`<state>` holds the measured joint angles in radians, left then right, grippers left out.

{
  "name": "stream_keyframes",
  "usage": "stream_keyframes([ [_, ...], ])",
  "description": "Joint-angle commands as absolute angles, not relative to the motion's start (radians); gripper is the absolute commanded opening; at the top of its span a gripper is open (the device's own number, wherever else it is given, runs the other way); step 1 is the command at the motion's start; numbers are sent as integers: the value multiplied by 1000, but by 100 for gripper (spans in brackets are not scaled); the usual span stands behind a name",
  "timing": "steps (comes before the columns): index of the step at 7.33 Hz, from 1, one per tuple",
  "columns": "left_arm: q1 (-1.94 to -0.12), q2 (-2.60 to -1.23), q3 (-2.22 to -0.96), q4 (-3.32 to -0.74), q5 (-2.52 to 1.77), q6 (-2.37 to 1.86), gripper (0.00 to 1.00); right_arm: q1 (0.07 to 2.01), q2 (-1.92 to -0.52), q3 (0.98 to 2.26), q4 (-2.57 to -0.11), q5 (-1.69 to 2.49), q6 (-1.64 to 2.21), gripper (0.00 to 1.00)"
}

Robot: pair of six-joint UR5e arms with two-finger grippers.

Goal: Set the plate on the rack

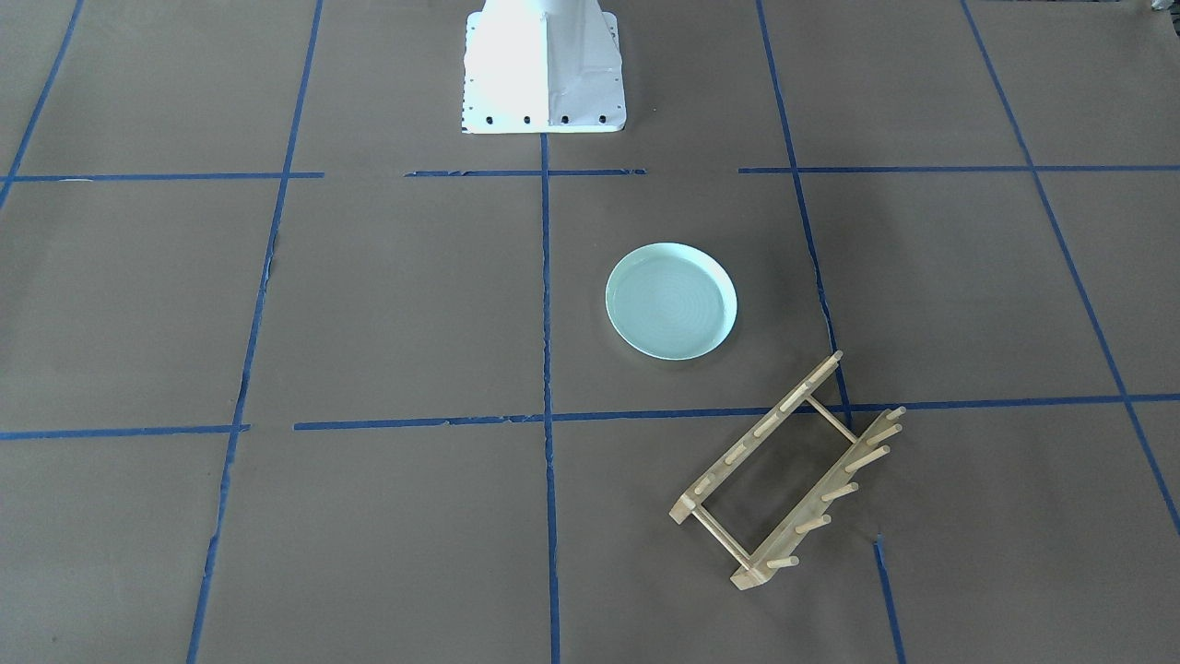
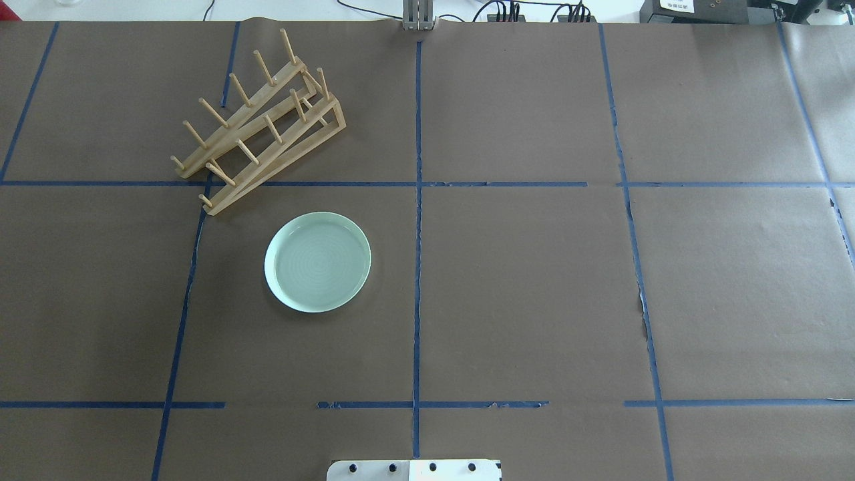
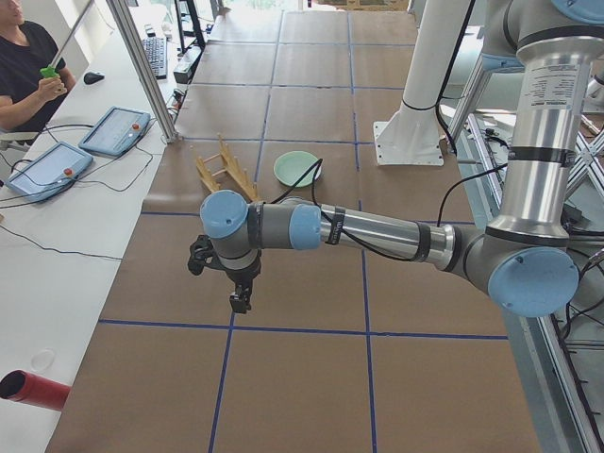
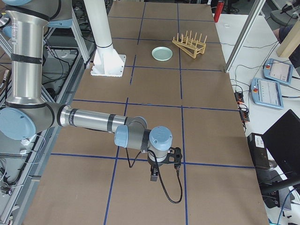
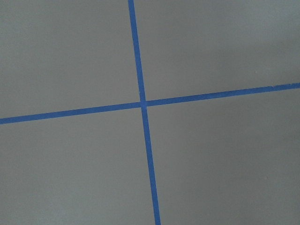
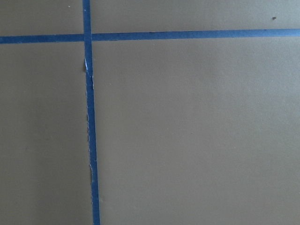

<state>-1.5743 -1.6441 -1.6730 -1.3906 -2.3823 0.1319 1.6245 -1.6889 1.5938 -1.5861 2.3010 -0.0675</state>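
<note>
plate (image 2: pixel 318 262) flat on table (image 2: pixel 534 280), rim up, rack (image 2: pixel 260 130) near it at 11 o'clock in overhead view, not touching, rack's long axis 8 to 2 o'clock, pegs up, left gripper (image 3: pixel 241 300) and right gripper (image 4: pixel 153 177) well apart from both, jaw state can't tell

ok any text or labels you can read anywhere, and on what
No text can be read in any view.
White label on the black box: too small to read.
Print on the left arm: blurred.
Plate and rack: no markings visible.
</note>
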Motion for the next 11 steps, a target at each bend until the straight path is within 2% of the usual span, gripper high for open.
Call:
stream_keyframes([
  [1,-1577,-1634,-1692,-1391,-2385,138,100,1624,-1689,1594,-1586,2301,-67,100],
  [7,-1577,-1623,-1701,-1397,-2385,143,100,1624,-1689,1594,-1586,2301,-67,100],
  [9,-1560,-1629,-1643,-1567,-2396,130,100,1624,-1689,1594,-1586,2301,-67,100],
  [11,-1501,-1634,-1742,-1611,-2502,-95,100,1624,-1689,1594,-1586,2301,-67,100],
])
